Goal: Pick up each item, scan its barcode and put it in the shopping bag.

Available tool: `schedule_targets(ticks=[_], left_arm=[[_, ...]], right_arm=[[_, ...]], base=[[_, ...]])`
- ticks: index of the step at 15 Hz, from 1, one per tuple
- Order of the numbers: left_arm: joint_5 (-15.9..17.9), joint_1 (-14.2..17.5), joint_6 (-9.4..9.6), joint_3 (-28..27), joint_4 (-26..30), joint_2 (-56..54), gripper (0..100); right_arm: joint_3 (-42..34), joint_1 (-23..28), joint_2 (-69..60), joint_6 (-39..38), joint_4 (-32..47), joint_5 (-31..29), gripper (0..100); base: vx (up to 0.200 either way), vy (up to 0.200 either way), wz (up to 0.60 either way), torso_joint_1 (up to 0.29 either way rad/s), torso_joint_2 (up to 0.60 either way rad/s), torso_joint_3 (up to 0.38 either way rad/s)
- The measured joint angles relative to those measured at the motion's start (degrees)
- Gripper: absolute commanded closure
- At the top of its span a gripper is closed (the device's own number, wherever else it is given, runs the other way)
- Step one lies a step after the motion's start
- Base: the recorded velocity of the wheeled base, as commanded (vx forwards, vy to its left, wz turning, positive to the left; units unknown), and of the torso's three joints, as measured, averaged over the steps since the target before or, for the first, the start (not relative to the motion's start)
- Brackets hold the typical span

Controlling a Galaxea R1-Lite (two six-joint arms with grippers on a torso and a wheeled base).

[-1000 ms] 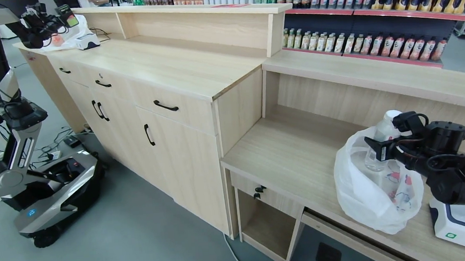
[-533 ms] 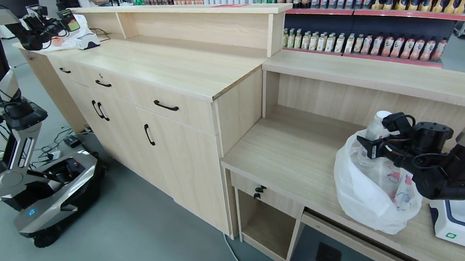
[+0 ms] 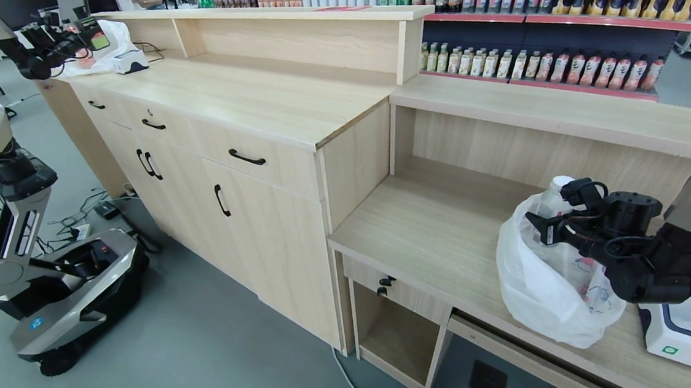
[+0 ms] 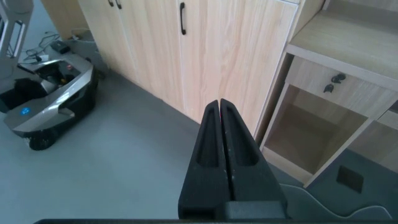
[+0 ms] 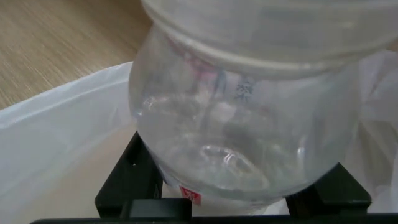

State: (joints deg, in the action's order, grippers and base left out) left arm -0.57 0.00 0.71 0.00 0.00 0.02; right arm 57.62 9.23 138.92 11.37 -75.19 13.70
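**Bottle held at the mouth of the bag**

The left gripper hangs low over the grey floor. Its two fingers are pressed flat together with nothing between them. I think it waits there because it has no job right now and is out of the way.

At the lower right of the head view, a white scanner sits on the bench with its window facing up. It is just beside the bag, likely so that the trip from scan to bag is short.

The white plastic bag stands on the bench with its mouth open at the top, ready to take things. Some things already show through its thin side, but I cannot tell what they are.

The right gripper is at the bag's mouth, pinching a clear bottle by its body. The bottle leans a little with its white cap on top. Its bottom looks to be just inside the bag's rim. Held like this, the bottle could go straight down into the bag once the fingers let go.

Far off at the top of the frame, shelves hold rows of drinks.
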Motion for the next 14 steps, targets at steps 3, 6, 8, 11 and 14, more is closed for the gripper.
schedule_targets(ticks=[3,6,8,11,14], left_arm=[[-0.02,0.0,0.0,0.0,0.0,0.0,100],[-0.02,0.0,-0.02,0.0,0.02,0.0,100],[0.0,0.0,0.0,0.0,0.0,0.0,100],[-0.02,0.0,0.0,0.0,0.0,0.0,100],[-0.02,0.0,0.0,0.0,0.0,0.0,100]], right_arm=[[-0.21,0.0,0.66,0.11,-0.02,-0.07,0],[-0.22,0.11,0.72,0.15,0.22,-0.05,0],[-0.49,0.11,-0.44,-0.22,1.07,-0.05,0],[-3.3,-0.17,-6.78,-0.05,3.71,-0.11,0],[-9.81,0.27,-15.36,2.0,4.25,-0.33,0]], base=[[0.0,0.0,0.0,0.0,0.0,0.0],[0.0,0.0,0.0,0.0,0.0,0.0],[0.0,0.0,0.0,0.0,0.0,0.0],[0.0,0.0,0.0,0.0,0.0,0.0],[0.0,0.0,0.0,0.0,0.0,0.0]])
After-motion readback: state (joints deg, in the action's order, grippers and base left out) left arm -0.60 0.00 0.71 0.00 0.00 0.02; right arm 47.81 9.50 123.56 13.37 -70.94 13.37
